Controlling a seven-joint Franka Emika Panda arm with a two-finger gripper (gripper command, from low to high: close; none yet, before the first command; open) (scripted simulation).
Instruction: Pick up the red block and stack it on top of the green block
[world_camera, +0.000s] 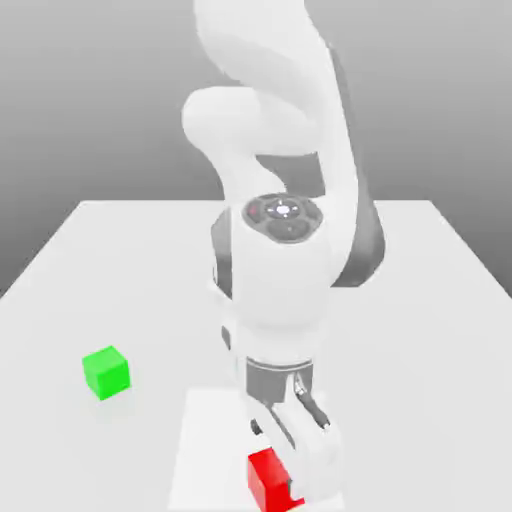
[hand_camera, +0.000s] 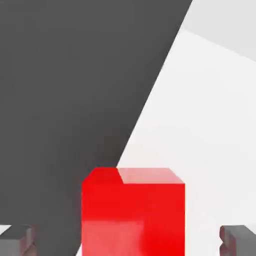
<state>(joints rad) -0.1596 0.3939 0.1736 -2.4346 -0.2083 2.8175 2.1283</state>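
Currently itemised, as seen:

Item 1. Red block (world_camera: 268, 480): a cube resting on the white surface (world_camera: 120, 290), near the front edge of the exterior view, just right of centre. It sits on a paler rectangular patch (world_camera: 205, 450) of the surface. In the hand view the red block (hand_camera: 133, 212) stands square between the two fingertips (hand_camera: 17, 240), with a clear gap on either side.

Item 2. Gripper (world_camera: 300, 470): lowered around the red block, pointing down, its white finger beside the block on the exterior view's right. The jaws stand wide apart, wider than the block, touching neither face; nothing is held.

Item 3. Green block (world_camera: 106, 372): a cube on the surface, well apart from the red block, toward the exterior view's left and somewhat farther back. It stands alone, with nothing on top of it.

Item 4. Arm (world_camera: 280, 200): white, bulky, arching from the top of the exterior view down to the gripper, with a dark round joint cap (world_camera: 283, 212) facing the camera.

Item 5. Shadow (hand_camera: 75, 85): a broad dark area across the surface in the hand view, its edge running diagonally behind the red block.
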